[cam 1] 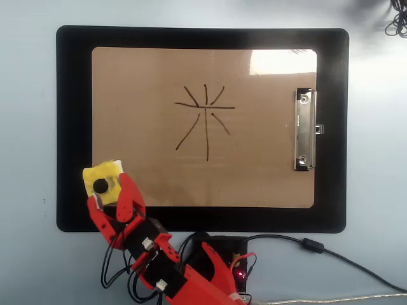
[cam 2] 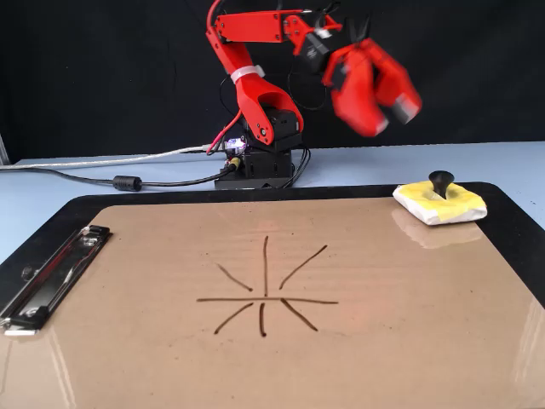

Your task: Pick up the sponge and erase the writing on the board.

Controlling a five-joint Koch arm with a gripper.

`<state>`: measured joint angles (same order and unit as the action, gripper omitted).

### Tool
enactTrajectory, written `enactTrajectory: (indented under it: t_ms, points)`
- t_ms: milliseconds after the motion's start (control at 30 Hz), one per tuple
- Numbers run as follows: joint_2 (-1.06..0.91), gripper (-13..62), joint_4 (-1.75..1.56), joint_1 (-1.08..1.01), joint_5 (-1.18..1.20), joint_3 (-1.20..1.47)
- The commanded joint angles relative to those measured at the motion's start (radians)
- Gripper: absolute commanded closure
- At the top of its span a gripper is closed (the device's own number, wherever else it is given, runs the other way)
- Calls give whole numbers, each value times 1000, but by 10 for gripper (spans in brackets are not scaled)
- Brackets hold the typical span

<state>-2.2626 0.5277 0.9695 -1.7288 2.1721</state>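
Yellow sponge [cam 1: 105,185] sits on board [cam 1: 254,178] corner, apart from writing [cam 1: 205,119]; gripper [cam 2: 387,119] w/ jaws apart, empty, hovers above it, so recommend lowering straight over knob, centred, before closing.

- The arm [cam 2: 255,85] is built of bright red plastic links with black servo blocks.
- Thin black and red wires loop around its base [cam 2: 260,170].
- White connector plugs [cam 1: 147,243] dot the links.
- The gripper [cam 2: 387,115] has broad red fingers.
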Motion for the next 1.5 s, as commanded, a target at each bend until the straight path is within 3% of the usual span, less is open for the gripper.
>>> enactTrajectory:
  t_ms: [0, 433, 900, 1000, 1133, 1267, 1467]
  points:
    - [69, 158, -235, 107, -18, 5]
    - [457, 158, -750, 166, 160, 167]
    - [614, 163, -962, 164, 221, 255]
    - [623, 221, -976, 156, 222, 275]
    - [620, 363, -977, 130, 224, 293]
    - [612, 565, -1017, 92, 225, 296]
    - [531, 573, -1025, 38, 184, 284]
